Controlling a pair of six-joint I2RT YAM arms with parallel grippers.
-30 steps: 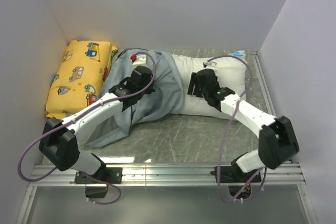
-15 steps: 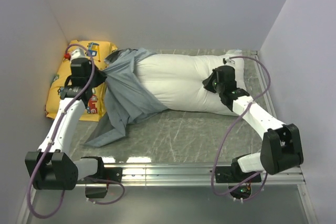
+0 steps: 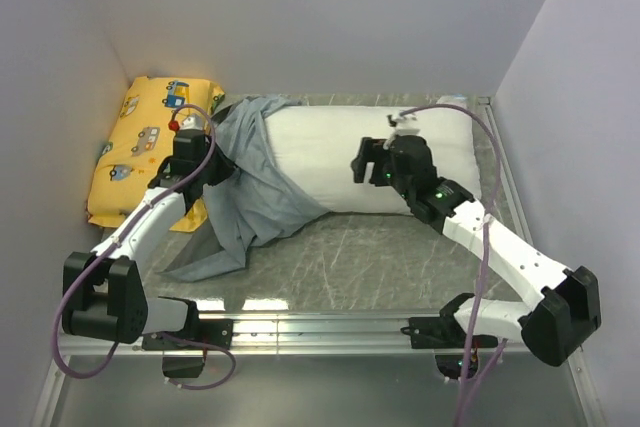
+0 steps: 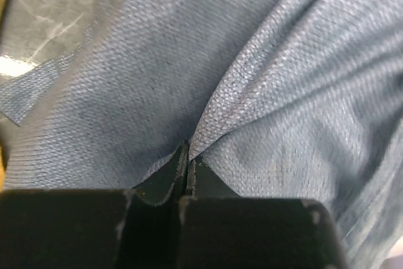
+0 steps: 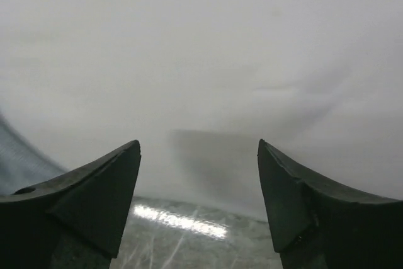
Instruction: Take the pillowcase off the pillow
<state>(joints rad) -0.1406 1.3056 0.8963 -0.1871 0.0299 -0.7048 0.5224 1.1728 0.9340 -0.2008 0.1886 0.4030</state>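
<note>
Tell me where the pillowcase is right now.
In the top view the pillowcase lies bunched left of centre, over the left end of the pillow, beside the yellow cushion, a fold pinched in the left gripper.

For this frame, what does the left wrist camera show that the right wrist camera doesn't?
Only the left wrist view: the left pincer shut on a raised fold of the pillowcase, whose weave fills the picture. Only the right wrist view: the right pincer open with nothing between its fingers, facing the white pillow. Both: a patch of the grey table and some pillowcase, though just a sliver at the right wrist view's left edge.
</note>
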